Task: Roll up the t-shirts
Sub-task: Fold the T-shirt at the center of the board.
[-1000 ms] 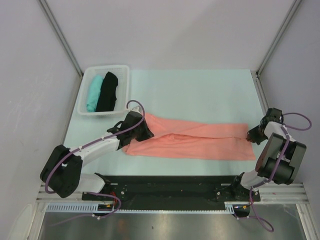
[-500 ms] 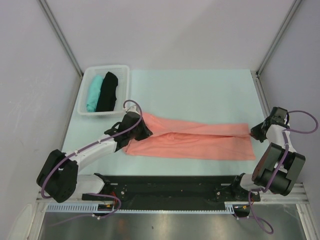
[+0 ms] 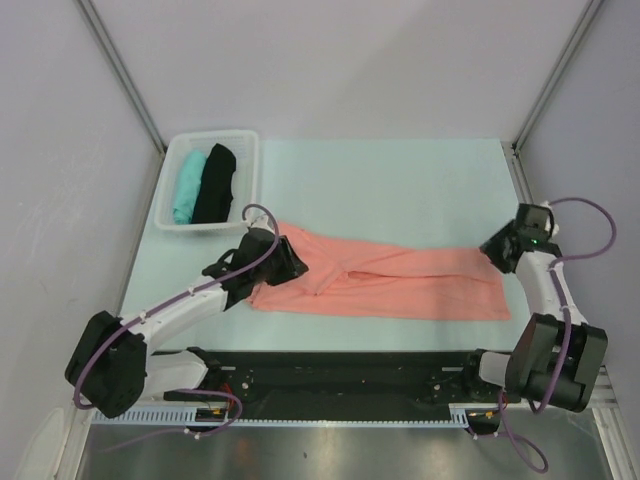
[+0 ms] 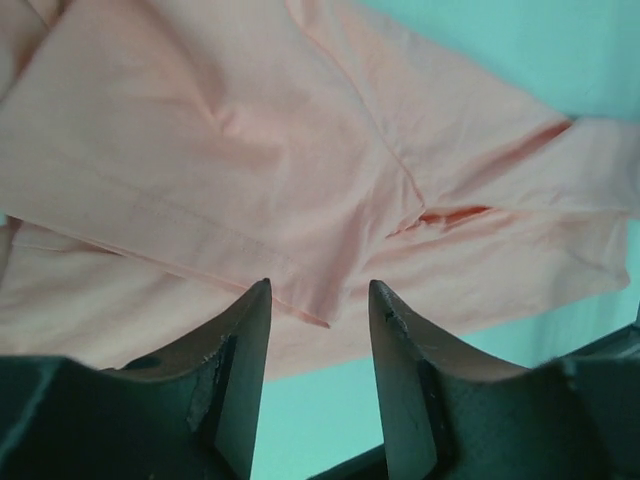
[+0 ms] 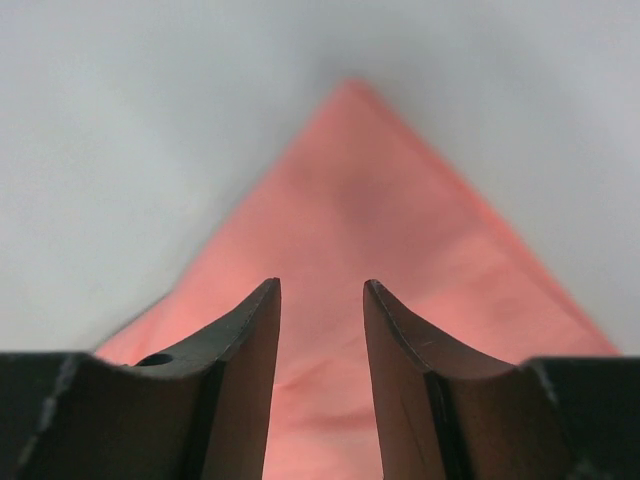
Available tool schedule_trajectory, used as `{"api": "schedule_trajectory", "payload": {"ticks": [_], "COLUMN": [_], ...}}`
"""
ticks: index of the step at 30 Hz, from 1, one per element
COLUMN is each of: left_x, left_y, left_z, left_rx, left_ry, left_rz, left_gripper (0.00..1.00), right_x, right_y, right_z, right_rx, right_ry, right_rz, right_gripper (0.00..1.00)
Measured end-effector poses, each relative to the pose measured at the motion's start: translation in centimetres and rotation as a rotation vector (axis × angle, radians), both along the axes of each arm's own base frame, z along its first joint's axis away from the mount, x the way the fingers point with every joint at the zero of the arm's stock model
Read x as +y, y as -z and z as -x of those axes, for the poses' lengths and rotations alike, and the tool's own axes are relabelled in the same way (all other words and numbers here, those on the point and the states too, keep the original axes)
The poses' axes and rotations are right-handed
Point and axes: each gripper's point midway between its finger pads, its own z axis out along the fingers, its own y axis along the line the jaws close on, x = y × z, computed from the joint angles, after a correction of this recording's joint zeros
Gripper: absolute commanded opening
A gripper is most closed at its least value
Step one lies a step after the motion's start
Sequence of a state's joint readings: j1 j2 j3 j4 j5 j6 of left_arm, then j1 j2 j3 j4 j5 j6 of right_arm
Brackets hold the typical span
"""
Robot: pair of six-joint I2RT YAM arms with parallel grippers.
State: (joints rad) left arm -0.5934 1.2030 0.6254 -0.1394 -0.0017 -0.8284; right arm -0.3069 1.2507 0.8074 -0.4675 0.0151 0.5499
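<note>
The left fingers (image 4: 240, 350) stand a little apart with nothing between them, poised over a folded hem at the left end of the salmon-pink soft cloth t-shirt (image 3: 400, 280). The right fingers (image 5: 250, 350) are likewise parted and empty, at the shirt's far right corner. The shirt lies folded into a long flat band across the near middle of the pale green tabletop (image 3: 400, 180), between the two arms. At the far left, a white plastic basket (image 3: 252, 150) holds a bundled teal t-shirt (image 3: 186, 185) beside a bundled black t-shirt (image 3: 214, 184).
</note>
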Motion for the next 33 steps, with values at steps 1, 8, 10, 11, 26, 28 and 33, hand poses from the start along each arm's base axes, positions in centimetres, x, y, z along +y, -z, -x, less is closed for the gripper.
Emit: {"api": "schedule_trajectory", "payload": {"ticks": [1,8,10,11,26,28,33], "left_x": [0.2,3.0,4.2,5.1,10.6,10.6,10.5], "left_y": [-0.7,-2.8,-2.0,-1.3,4.9,5.4,6.6], "left_z": [-0.4,-5.3,-5.9,-6.0,-5.1,-5.1,-5.2], "left_rx": [-0.017,-0.067,-0.053,-0.035,0.151,0.162,0.184], "left_ry": [-0.017,-0.157,-0.194,-0.213,-0.294,-0.293,-0.288], "left_rz": [-0.005,-0.133,-0.192,-0.228,-0.378,-0.385,-0.396], "left_gripper": [0.45,0.47,0.51,0.52,0.52,0.5,0.42], "right_x": [1.6,20.1,25.1,27.8,40.4,40.9,41.4], "right_y": [-1.0,-5.0,-4.7,-4.3,3.9,4.0,4.8], "right_z": [-1.0,-5.8,-5.5,-5.0,4.1,4.5,5.0], "right_rx": [-0.033,-0.229,-0.237,-0.234,0.004,0.006,0.025], "right_ry": [-0.058,-0.582,-0.698,-0.755,-0.957,-0.962,-0.962], "right_rz": [0.012,0.007,-0.007,-0.026,-0.16,-0.167,-0.175], "right_gripper": [0.46,0.47,0.47,0.47,0.48,0.49,0.49]}}
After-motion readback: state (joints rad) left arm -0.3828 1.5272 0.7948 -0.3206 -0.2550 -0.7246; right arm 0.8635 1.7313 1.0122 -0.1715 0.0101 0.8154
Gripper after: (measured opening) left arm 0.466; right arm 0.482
